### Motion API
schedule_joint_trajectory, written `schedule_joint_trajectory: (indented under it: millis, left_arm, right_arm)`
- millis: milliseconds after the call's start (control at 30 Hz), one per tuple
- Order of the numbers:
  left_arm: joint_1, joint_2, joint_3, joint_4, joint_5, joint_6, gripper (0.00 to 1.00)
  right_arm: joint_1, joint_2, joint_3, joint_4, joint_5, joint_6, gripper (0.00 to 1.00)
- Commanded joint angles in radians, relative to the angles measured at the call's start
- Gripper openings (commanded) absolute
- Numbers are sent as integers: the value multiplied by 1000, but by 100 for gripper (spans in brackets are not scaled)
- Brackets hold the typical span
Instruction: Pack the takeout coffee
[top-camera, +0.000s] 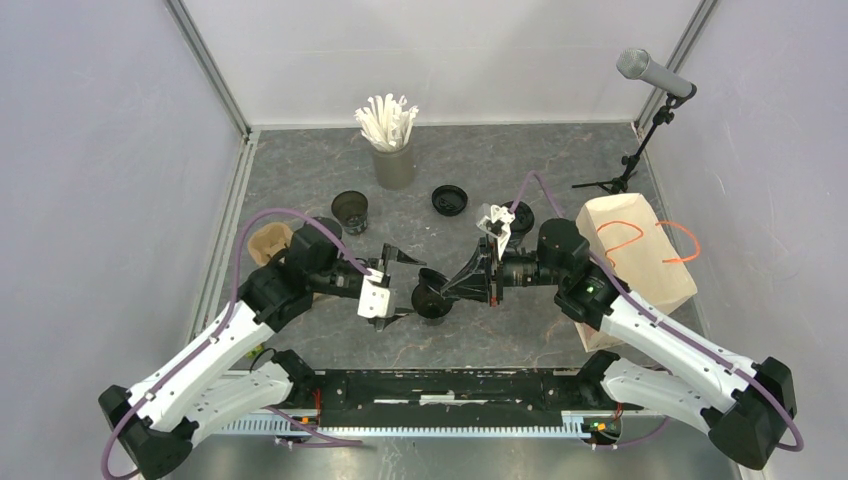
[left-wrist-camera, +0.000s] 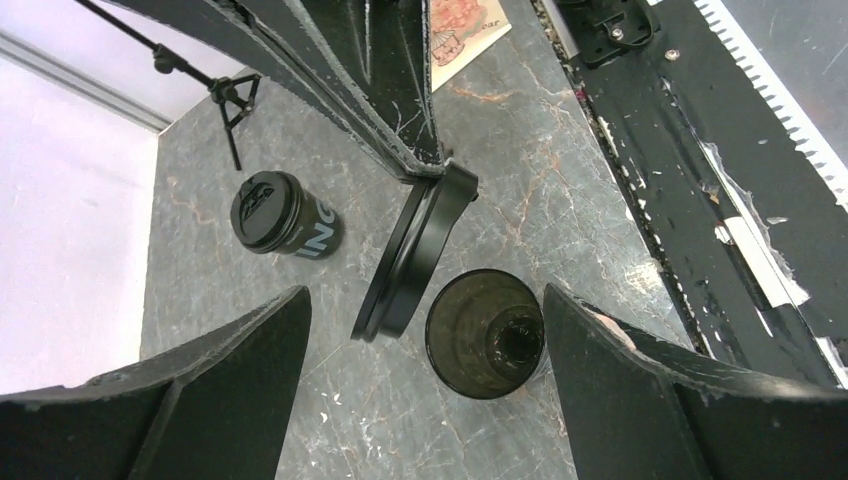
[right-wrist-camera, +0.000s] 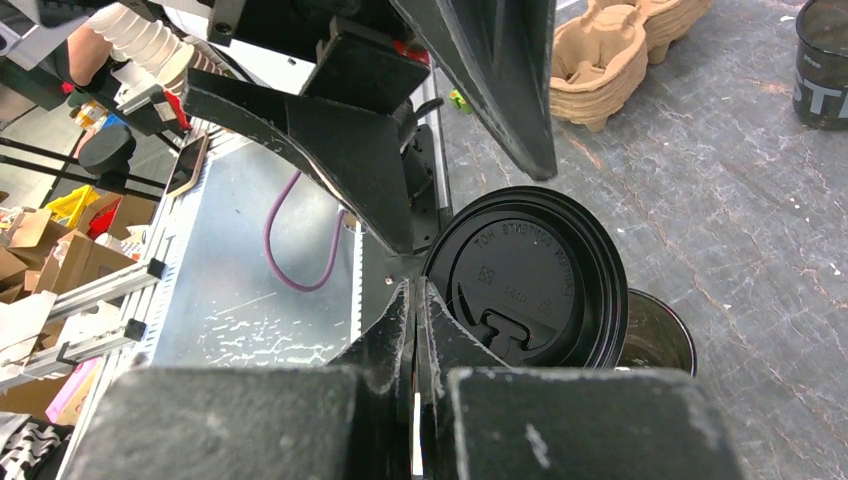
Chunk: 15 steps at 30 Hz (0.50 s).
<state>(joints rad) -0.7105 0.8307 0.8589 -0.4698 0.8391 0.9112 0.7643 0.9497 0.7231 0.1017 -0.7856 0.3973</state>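
my right claw (right-wrist-camera: 415, 300) clenched on lid (right-wrist-camera: 525, 275) rim; lid looks thin, light, bendy. my left claw (left-wrist-camera: 425, 305) released, straddles lid, high above open cup (left-wrist-camera: 487, 335) at lid's 4 o'clock; cup likely light, crushable: i'd grasp mid-wall, gently.

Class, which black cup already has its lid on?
The cup nearest the microphone stand; the centre cup and the cup near the straws are open.

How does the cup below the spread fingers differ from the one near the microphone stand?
The middle cup is open-topped; the far cup is lidded. The middle cup sits below the left fingers, a loose lid held tilted above it; the far cup stands alone. Both are black, upright.
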Motion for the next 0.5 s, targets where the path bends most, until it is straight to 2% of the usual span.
schedule_joint_trajectory:
  millis: [0,133,233,300,467]
  left_arm:
    - [-25,40,59,4,28,73,90]
    - [-50,72,59,2,-2,90,85]
    - [-64,90,58,2,-9,89,77]
    - [-71,99,60,2,-20,87,67]
    - [-84,104,61,2,-25,74,59]
  right_arm:
    - [11,-14,0,65,-24,21,0]
    - [22,-21,-6,84,-30,29,0]
    - [24,-25,-8,86,-29,29,0]
    - [25,-27,-8,88,-32,30,0]
    - [26,-21,-8,91,-38,27,0]
